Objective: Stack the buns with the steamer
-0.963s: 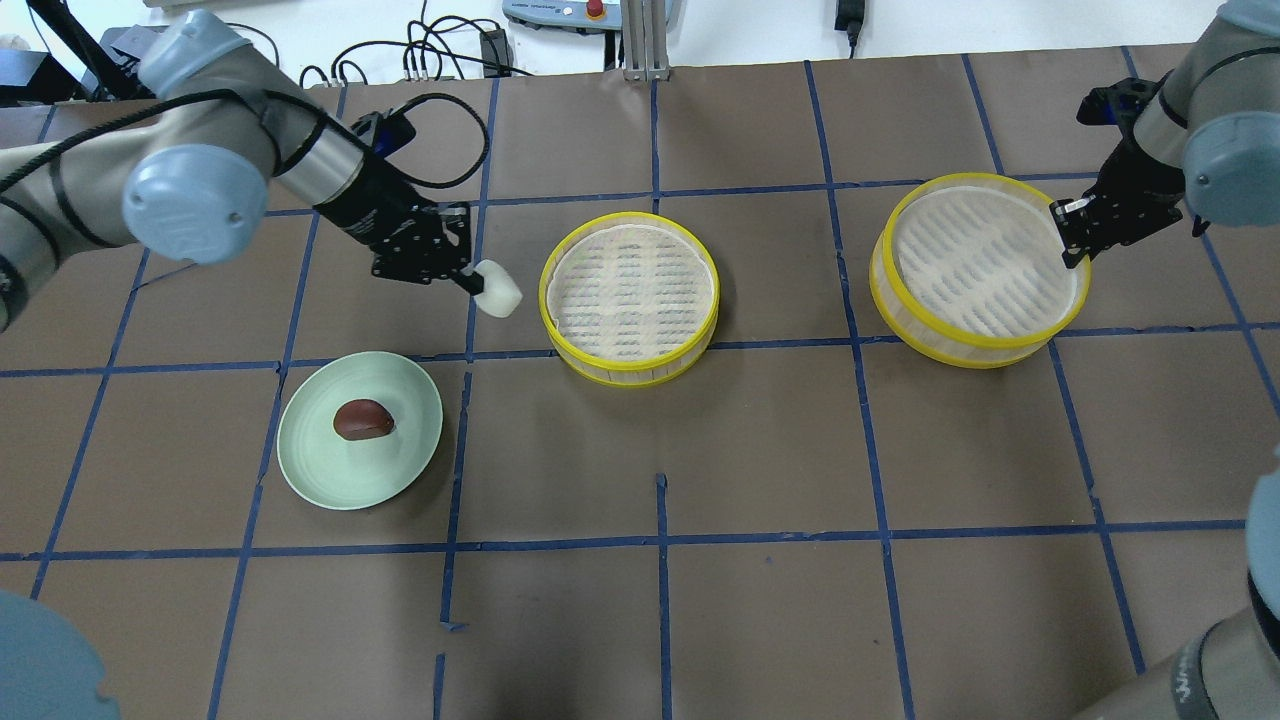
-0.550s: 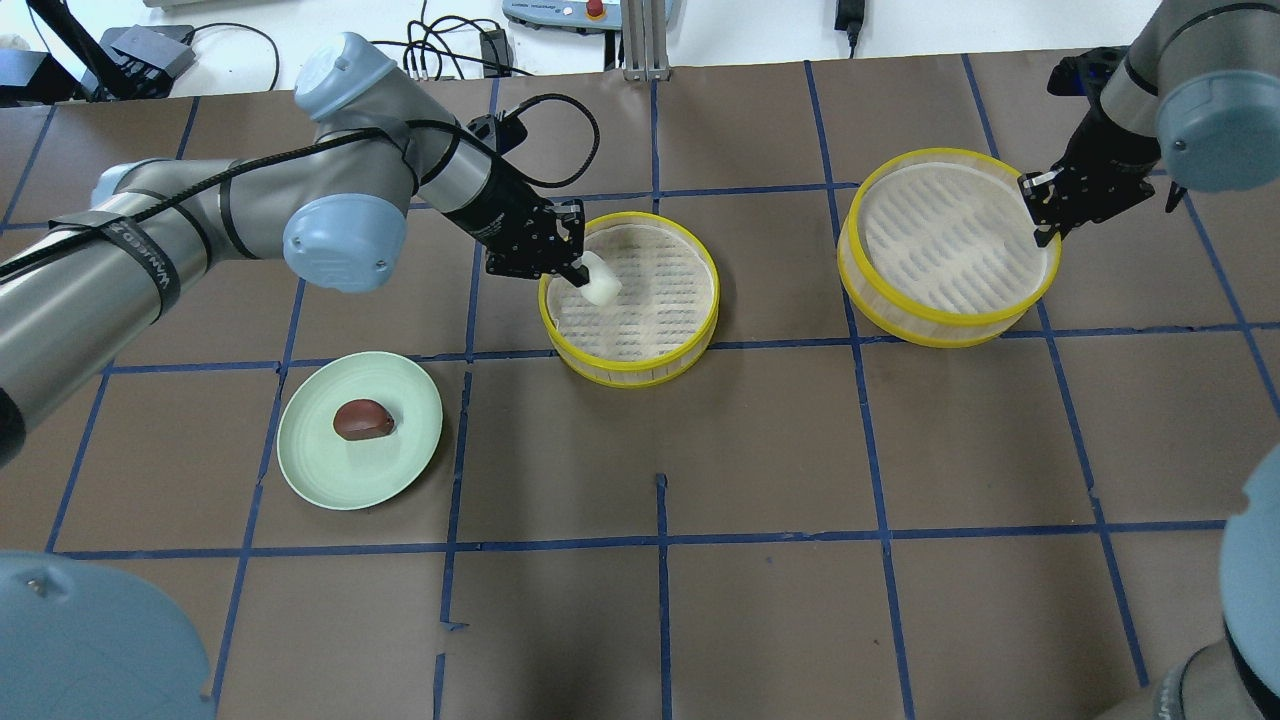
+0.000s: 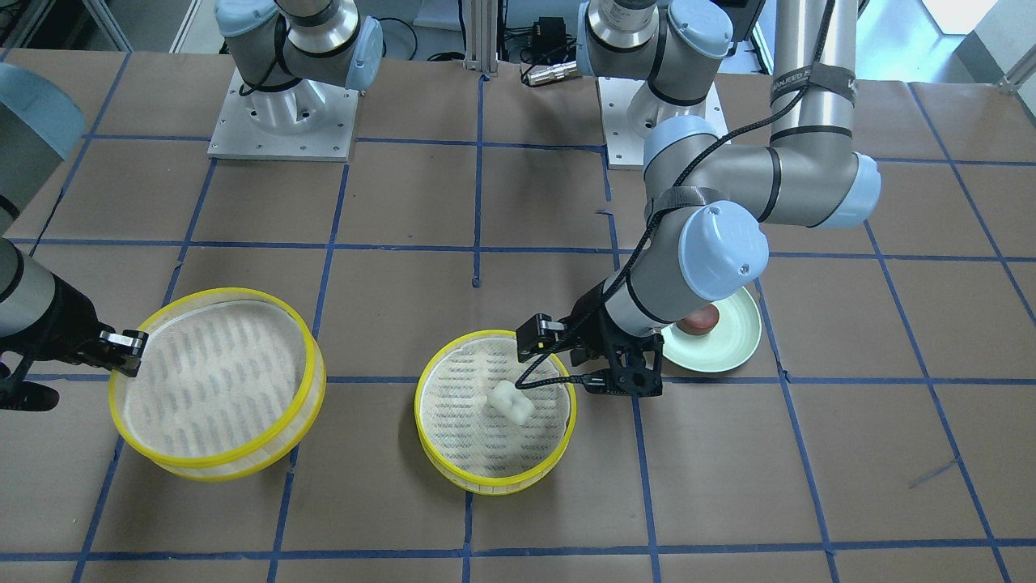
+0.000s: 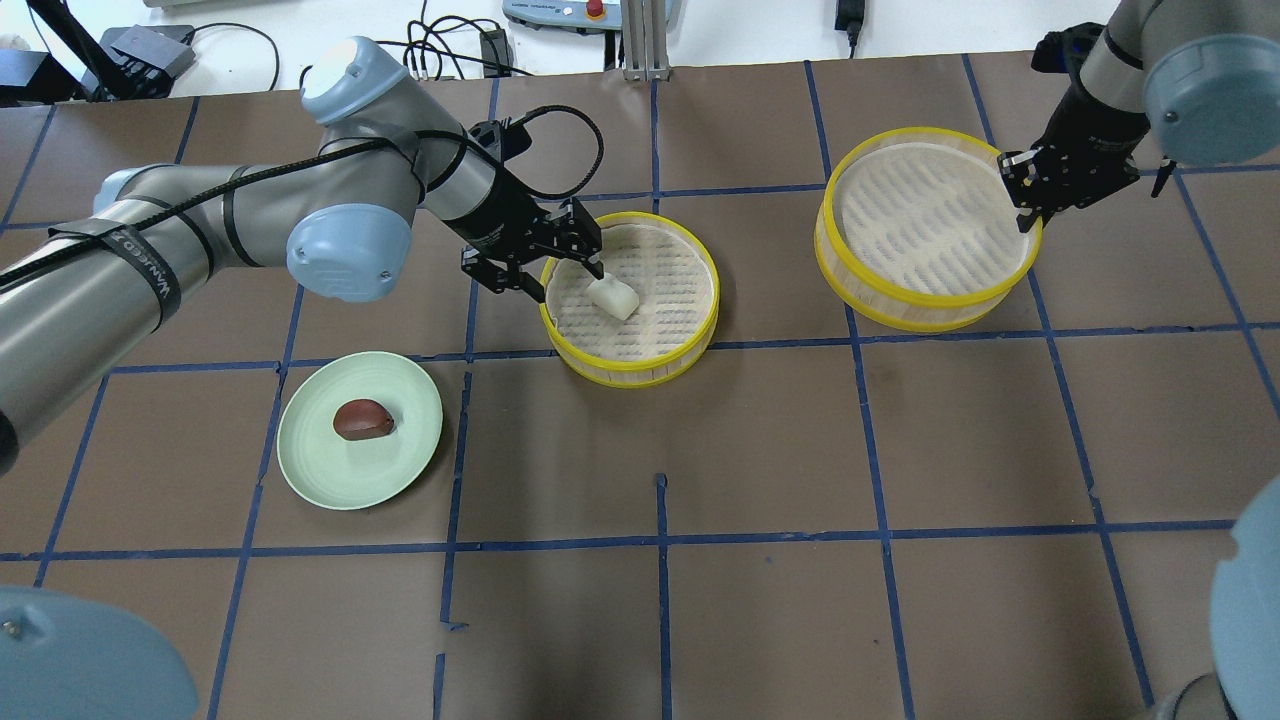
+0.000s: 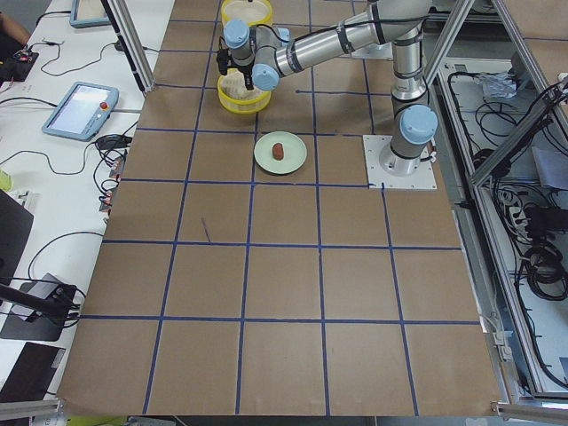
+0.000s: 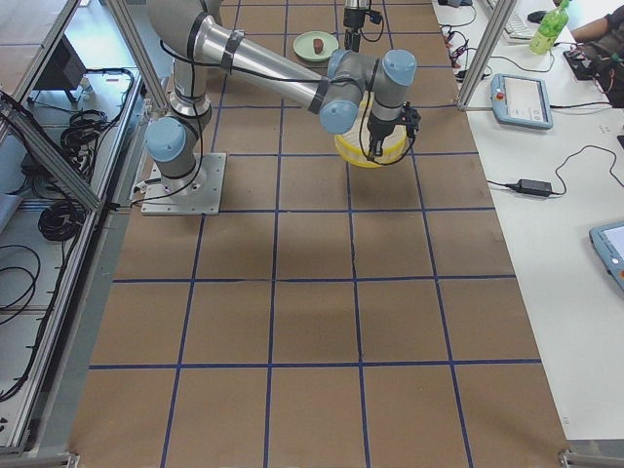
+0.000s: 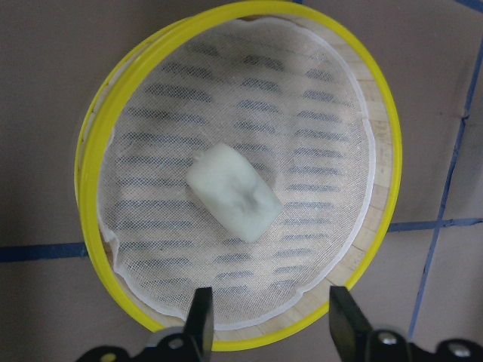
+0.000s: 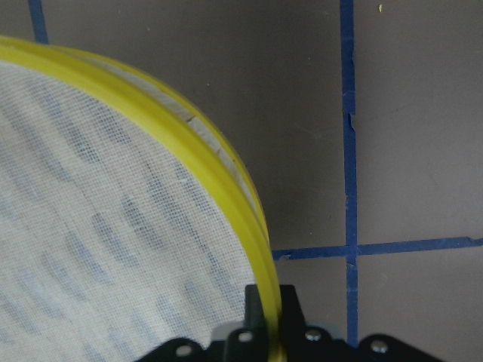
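Note:
The white bun [image 4: 612, 297] lies loose on the mesh floor of the middle steamer tray [image 4: 630, 372], also seen in the left wrist view [image 7: 234, 190] and the front view [image 3: 510, 399]. My left gripper [image 4: 566, 283] is open and empty over that tray's left rim [image 7: 90, 173], its fingers [image 7: 200, 317] apart from the bun. My right gripper [image 4: 1022, 212] is shut on the rim of the second steamer tray [image 4: 925, 300] and holds it tilted off the table; the rim sits between the jaws [image 8: 226, 181]. The reddish-brown bun [image 4: 362, 420] lies on the green plate [image 4: 320, 480].
The table is brown paper with a blue tape grid. Cables and a power brick [image 4: 490, 45] lie beyond the far edge. The left arm's wrist [image 3: 720, 251] hangs over part of the green plate [image 3: 732, 344] in the front view.
My left gripper carried the white bun over the middle tray, then opened and let it drop onto the mesh. My right gripper moved the second tray farther from me and slightly toward the middle.

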Controlling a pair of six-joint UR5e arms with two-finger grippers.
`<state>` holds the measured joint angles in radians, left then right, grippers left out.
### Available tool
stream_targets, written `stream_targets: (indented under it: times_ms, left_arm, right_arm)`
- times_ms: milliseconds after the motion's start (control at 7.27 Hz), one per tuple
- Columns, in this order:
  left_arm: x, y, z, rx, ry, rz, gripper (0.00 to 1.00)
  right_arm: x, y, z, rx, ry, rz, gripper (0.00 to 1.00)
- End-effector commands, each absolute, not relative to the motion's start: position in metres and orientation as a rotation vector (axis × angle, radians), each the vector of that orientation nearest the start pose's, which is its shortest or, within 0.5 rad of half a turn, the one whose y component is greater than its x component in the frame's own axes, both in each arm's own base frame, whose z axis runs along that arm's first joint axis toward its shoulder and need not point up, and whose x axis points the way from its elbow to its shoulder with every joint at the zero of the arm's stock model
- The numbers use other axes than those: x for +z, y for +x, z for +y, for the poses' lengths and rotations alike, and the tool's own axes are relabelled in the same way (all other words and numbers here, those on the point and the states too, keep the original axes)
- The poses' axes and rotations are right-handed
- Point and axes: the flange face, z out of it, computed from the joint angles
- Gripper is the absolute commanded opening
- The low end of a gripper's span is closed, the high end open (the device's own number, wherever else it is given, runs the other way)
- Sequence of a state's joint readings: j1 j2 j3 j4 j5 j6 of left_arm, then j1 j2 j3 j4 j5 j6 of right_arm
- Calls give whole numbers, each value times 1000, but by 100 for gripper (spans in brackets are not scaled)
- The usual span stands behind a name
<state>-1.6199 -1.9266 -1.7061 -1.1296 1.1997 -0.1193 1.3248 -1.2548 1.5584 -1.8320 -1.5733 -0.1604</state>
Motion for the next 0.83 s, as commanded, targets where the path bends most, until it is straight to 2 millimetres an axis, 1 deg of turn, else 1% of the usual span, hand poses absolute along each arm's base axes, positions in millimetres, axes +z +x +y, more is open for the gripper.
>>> stream_targets:
  times_ms: [0, 138, 275, 412, 550, 688]
  left_arm:
    - [270, -128, -552, 377, 57, 3313, 100]
    - [253, -91, -535, 459, 93, 3230, 100]
    - [234, -75, -515, 533, 158, 3156, 98]
    - [225, -50, -506, 574, 101, 3123, 94]
    - [213, -33, -512, 593, 91, 3096, 80]
    - [196, -25, -514, 618, 122, 3025, 74]
  right_arm:
    - [364, 54, -617, 46, 247, 3133, 8]
    - [363, 90, -614, 48, 331, 3126, 8]
    - [364, 137, -607, 43, 368, 3123, 8]
    - [355, 182, -601, 77, 456, 3068, 8]
    - [339, 209, -601, 123, 493, 3007, 8]
    - [324, 237, -598, 133, 496, 3009, 8]
